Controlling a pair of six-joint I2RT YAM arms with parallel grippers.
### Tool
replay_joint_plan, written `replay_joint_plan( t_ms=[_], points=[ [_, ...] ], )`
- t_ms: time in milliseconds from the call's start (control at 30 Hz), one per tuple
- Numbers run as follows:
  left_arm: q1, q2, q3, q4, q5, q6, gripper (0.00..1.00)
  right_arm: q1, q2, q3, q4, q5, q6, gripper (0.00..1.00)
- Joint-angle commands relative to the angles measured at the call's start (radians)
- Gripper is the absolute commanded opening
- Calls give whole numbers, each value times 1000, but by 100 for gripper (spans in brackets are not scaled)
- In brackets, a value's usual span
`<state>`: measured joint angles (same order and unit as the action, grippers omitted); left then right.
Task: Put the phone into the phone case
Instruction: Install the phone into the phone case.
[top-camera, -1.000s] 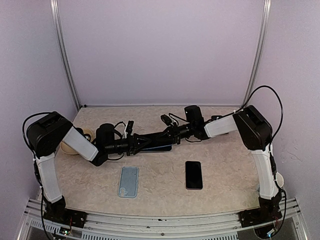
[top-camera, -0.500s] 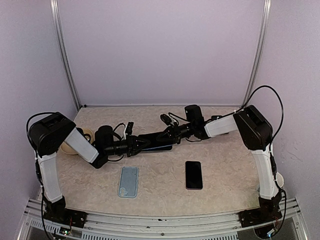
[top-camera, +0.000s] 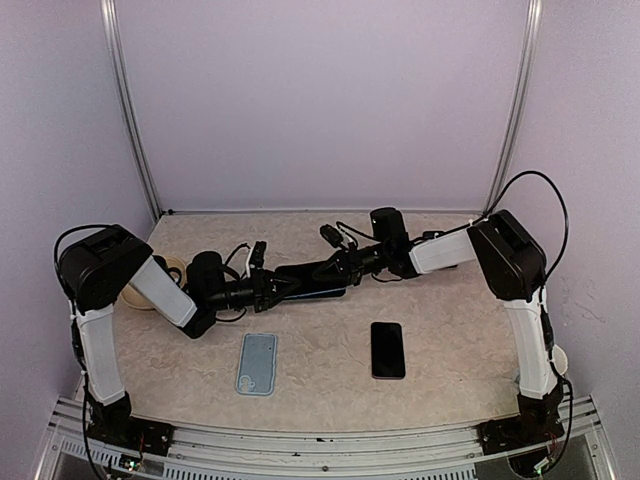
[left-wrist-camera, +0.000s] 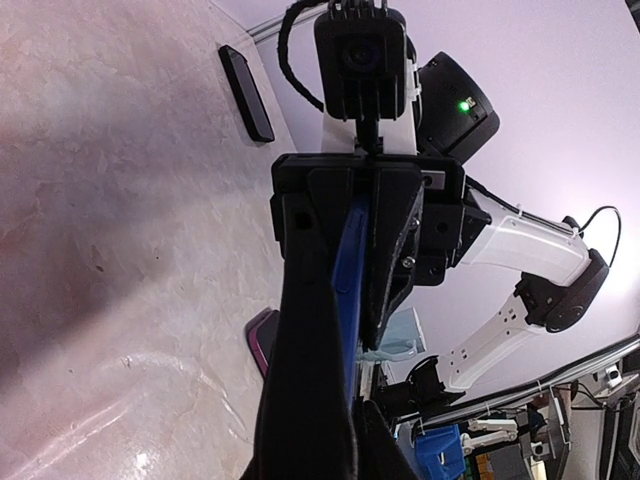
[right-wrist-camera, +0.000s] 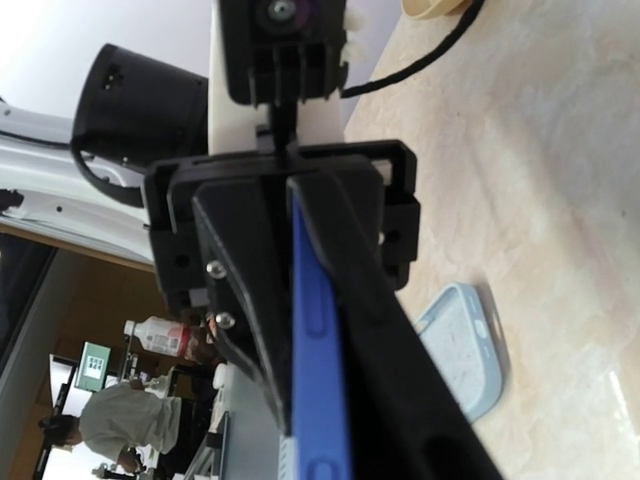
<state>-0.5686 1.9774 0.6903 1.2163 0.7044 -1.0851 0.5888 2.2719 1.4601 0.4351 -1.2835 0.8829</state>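
Both the left gripper (top-camera: 283, 289) and right gripper (top-camera: 345, 267) are clamping one blue-edged slab (top-camera: 315, 281) toward twelve o'clock, apparently for a handover.

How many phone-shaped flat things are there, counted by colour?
Black: 2, the phone and another one behind the right arm
Light blue: 1, the phone case
Dark blue: 1, the slab clamped by the left gripper and the right gripper
Total: 4

A black finger (right-wrist-camera: 385, 340) hides part of the light-blue phone case (right-wrist-camera: 462, 345).
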Motion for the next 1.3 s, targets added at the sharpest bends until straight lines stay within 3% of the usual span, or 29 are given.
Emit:
replay_joint_plan(
  t_ms=[0,367,967,1267],
  points=[
    [-19,-8,12,147,48,4,1,35,-18,4,-44,39,2,8],
    [-19,-9,0,193,49,-19,0,25,-34,12,-113,38,-35,31],
    [17,-20,-63,333,-3,-132,0,-4,-109,-20,-327,81,-230,35],
    [13,-15,-55,319,-13,-139,0,0,-150,-29,-312,48,-240,36]
  ],
)
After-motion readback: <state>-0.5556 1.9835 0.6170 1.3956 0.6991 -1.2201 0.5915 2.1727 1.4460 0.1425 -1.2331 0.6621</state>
